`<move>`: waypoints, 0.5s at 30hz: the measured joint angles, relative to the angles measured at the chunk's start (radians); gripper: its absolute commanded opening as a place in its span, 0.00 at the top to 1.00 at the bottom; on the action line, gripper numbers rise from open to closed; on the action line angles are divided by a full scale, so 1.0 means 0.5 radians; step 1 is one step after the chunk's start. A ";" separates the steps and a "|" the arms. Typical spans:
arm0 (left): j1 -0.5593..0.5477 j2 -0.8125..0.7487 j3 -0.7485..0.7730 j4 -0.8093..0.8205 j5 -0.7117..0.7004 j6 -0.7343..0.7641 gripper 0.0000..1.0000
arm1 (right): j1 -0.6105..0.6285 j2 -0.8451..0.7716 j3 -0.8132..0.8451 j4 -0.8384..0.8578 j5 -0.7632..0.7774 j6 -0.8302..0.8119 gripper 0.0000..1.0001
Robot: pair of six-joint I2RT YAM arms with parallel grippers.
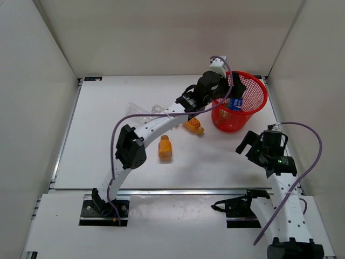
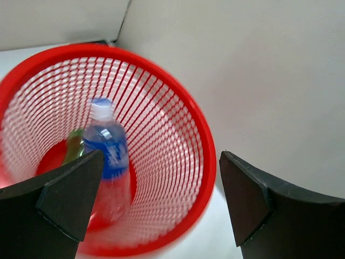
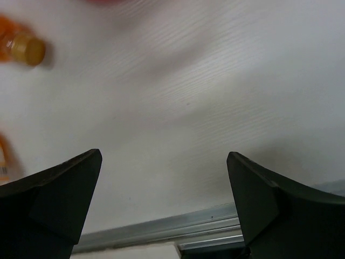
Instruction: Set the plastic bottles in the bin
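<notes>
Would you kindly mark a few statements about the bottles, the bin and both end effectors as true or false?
1. The blue-labelled bottle is inside the bin. True.
2. The left end effector is shut on a bottle. False: its jaws stand open above the bin, holding nothing.
3. Both orange bottles are in the bin. False: one orange bottle lies on the table, and the other orange bottle lies on it beside the bin.
4. The right end effector is open and empty over the table. True.
5. A green bottle lies in the bin. True.
</notes>
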 measured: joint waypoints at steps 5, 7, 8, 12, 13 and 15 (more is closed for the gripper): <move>0.011 -0.674 -0.620 -0.281 -0.088 0.121 0.01 | 0.585 0.017 0.001 0.108 0.016 -0.022 0.01; 0.042 -1.031 -0.963 -0.424 -0.168 0.130 0.01 | 0.947 0.090 0.012 0.175 0.072 -0.026 0.01; 0.070 -1.196 -1.124 -0.507 -0.205 0.123 0.02 | 1.095 0.131 0.035 0.190 0.099 -0.028 0.01; 0.393 -1.865 -1.939 -0.710 -0.249 0.030 0.01 | 1.718 0.541 0.262 0.283 0.330 -0.052 0.01; 0.489 -1.993 -2.124 -0.775 -0.250 -0.001 0.02 | 1.774 0.663 0.308 0.357 0.314 -0.075 0.01; 0.727 -2.231 -2.493 -0.950 -0.262 -0.064 0.01 | 1.759 0.868 0.346 0.508 0.288 -0.130 0.03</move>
